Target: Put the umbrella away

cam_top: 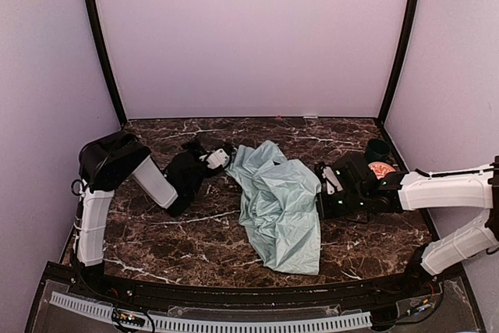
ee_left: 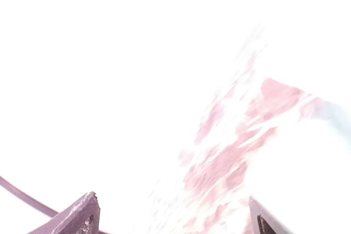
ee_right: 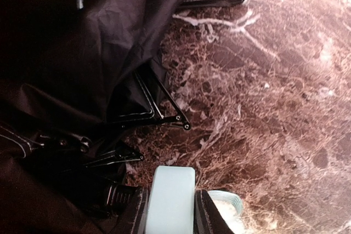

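The umbrella (cam_top: pixel 281 208) lies loose at the centre of the table (cam_top: pixel 179 232). At its 3 o'clock the right gripper (ee_right: pixel 171 209) clamps the handle (ee_right: pixel 173 184), probably to anchor it. At 10 o'clock the left gripper (cam_top: pixel 217 158) gapes empty, seemingly ready to gather fabric

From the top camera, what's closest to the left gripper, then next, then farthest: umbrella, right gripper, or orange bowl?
1. umbrella, right beside the left gripper, mid-table.
2. right gripper, at the umbrella's other side.
3. orange bowl, far right, beyond that gripper.
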### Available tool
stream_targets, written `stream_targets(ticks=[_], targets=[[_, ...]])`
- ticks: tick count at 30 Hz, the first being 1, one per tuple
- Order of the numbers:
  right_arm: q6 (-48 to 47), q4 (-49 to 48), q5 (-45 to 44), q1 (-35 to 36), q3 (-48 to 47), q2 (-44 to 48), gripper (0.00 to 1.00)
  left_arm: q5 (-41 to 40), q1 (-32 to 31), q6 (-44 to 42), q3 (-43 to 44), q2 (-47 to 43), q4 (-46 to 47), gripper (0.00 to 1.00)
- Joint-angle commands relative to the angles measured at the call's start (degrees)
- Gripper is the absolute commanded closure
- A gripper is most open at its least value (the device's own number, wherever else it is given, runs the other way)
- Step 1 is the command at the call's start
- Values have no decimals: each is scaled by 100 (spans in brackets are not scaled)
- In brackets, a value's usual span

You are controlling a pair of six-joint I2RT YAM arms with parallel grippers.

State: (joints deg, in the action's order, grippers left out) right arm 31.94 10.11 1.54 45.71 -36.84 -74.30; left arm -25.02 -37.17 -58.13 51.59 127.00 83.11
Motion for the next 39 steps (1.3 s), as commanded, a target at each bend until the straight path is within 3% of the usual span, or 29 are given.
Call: stream_targets(ticks=[1, 7, 11, 13, 20, 26, 29, 33, 39], targets=[[142, -207, 134, 53, 161, -142, 100, -786, 157, 643, -25, -827, -570, 2], [253, 109, 119, 56, -308, -726, 100, -726, -43, 2016, -408, -2405, -2663, 6], [371, 146, 214, 60, -613, -1224, 100, 284, -630, 3005, -451, -3562, -4537, 17], [374, 203, 240, 58, -767, -1428, 97, 755, -1037, 3178, -508, -3909, -4953, 20], [151, 597, 234, 69, -1020, -1171, 55, 2723, -1653, 4208, -653, -4468, -5669, 20], [-338, 1496, 149, 41, -1266, -386, 23, 2853, -1785, 4250, -607, -4375, -5685, 24], [-652, 2286, -316, -13, -1578, -145, 8, 2819, -1888, 4216, -421, -4407, -6004, 26], [-1188, 2680, -408, -99, -1886, 293, 11, 2806, -2089, 4115, -384, -4748, -6342, 27], [-1843, 1755, 1581, -92, -1498, 1064, 18, 2976, -2535, 4022, -577, -5114, -6692, 28]])
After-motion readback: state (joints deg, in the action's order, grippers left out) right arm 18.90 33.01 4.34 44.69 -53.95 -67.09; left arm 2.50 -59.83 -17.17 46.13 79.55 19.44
